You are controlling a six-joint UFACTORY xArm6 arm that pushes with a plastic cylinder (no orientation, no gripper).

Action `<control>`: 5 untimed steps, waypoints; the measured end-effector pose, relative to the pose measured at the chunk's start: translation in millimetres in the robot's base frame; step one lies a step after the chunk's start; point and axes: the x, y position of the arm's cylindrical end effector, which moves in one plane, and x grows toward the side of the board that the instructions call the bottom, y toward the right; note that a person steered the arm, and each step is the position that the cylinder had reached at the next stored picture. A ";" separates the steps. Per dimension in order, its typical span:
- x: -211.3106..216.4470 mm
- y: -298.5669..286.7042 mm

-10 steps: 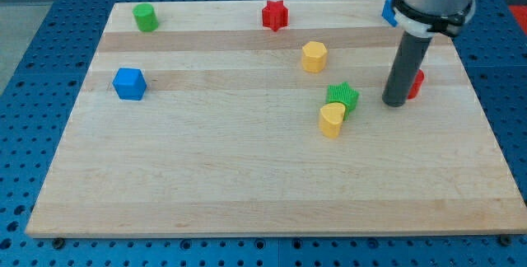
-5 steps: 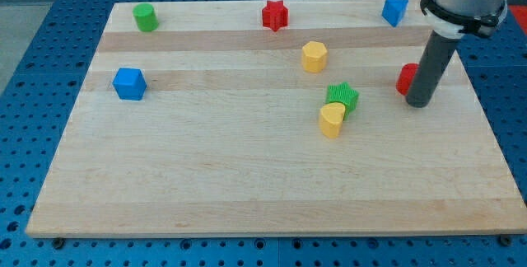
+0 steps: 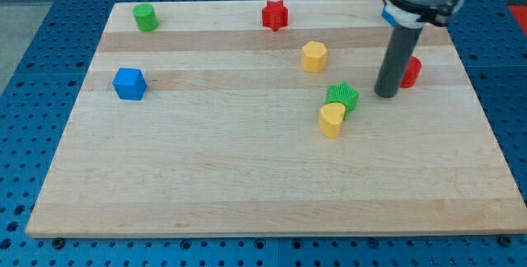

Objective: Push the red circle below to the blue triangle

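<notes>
The red circle [image 3: 410, 71] lies on the wooden board [image 3: 247, 176] at the view's right, partly hidden by my rod. My tip [image 3: 385, 93] rests on the board just left of and slightly below the red circle, close to it or touching it. The blue triangle [image 3: 385, 13] is at the view's top right, above the red circle, mostly hidden behind the arm.
A green star [image 3: 342, 96] and a yellow heart [image 3: 332, 119] sit together left of my tip. A yellow hexagon [image 3: 314, 56], a red star [image 3: 276, 14], a green cylinder [image 3: 146, 17] and a blue cube [image 3: 129, 83] lie further left.
My tip swung from the red circle's left to its lower right, then back to its left. The red circle shifted slightly to the right and up.
</notes>
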 end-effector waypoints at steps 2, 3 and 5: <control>-35.1 -9.5; -39.0 -8.7; -39.0 3.4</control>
